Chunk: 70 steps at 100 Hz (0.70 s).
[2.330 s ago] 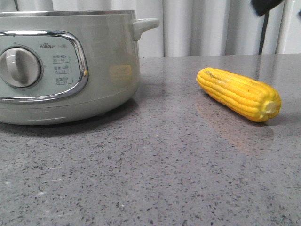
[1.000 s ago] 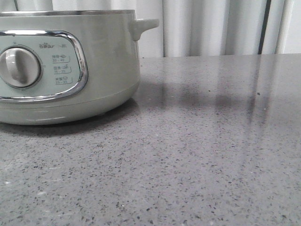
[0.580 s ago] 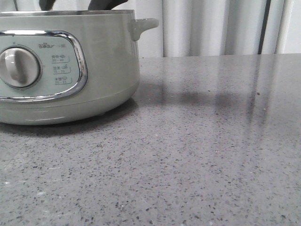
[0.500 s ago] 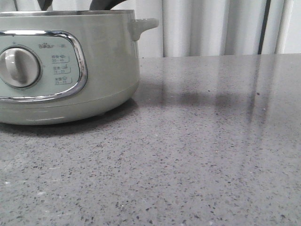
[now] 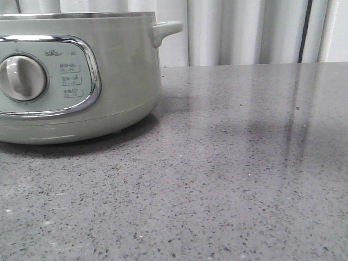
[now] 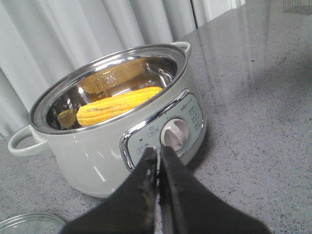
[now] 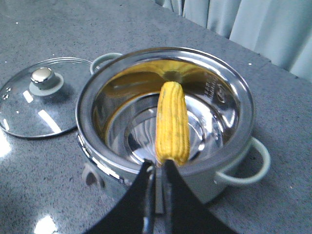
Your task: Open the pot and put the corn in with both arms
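Note:
The pale grey-green pot stands open at the left of the table, with its dial and "Bear" panel facing the front camera. The yellow corn lies inside the pot's steel bowl; it also shows in the left wrist view. My left gripper is shut and empty, in front of the pot's control panel and apart from it. My right gripper is shut and empty, above and just outside the pot's rim. Neither gripper shows in the front view.
The glass lid with its metal knob lies flat on the table beside the pot; its edge also shows in the left wrist view. Grey speckled tabletop stretches to the right of the pot. Pale curtains hang behind.
The corn lay on the table at the right 2.3 s ago and is gone from there. Dark gripper parts above the pot's rim half a second ago have left the front view.

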Each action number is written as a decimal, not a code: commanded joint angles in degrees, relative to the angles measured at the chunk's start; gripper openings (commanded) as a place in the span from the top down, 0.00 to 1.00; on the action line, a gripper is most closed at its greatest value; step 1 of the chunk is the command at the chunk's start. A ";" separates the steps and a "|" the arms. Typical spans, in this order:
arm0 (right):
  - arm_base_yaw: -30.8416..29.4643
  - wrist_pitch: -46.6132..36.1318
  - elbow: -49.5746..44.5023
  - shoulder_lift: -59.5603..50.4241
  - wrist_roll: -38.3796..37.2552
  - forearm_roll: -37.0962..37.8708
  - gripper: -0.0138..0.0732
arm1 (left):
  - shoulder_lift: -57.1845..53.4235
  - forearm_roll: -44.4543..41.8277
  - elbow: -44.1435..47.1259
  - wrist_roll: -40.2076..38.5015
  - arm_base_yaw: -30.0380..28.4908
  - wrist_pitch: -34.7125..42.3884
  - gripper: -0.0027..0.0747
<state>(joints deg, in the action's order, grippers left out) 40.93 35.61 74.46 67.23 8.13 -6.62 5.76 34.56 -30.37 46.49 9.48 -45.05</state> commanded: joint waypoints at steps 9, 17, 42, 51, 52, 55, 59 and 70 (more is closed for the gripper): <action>0.04 -10.42 -16.63 -17.22 0.49 3.28 0.89 | 0.79 3.27 -0.04 -0.30 0.41 5.19 0.99; 0.04 -12.64 -26.52 -25.81 0.49 3.59 0.89 | 0.79 6.04 1.26 -0.42 0.41 8.96 0.99; -0.21 -26.30 -48.43 -53.39 0.49 5.92 0.89 | 0.79 10.57 6.98 -0.42 0.41 19.20 0.99; -1.28 -23.83 -51.17 -59.78 0.24 5.82 0.89 | 0.79 10.57 7.88 -0.42 0.41 18.95 0.99; -1.30 -23.22 -51.44 -60.36 0.12 5.82 0.89 | 0.79 10.57 7.86 -0.42 0.41 18.97 0.99; -1.88 -22.26 -51.75 -61.29 0.11 5.82 0.89 | 0.79 10.57 8.03 -0.42 0.41 18.65 0.99; -2.38 -21.61 -51.99 -62.04 0.11 5.82 0.89 | 0.79 10.57 8.27 -0.42 0.41 18.32 0.99; -3.03 -22.27 -51.99 -61.98 0.11 5.82 0.89 | 0.79 10.57 8.37 -0.42 0.41 18.19 0.99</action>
<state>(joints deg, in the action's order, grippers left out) 38.49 17.94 21.19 4.68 8.13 -1.39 5.76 42.94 -20.49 46.38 9.48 -30.10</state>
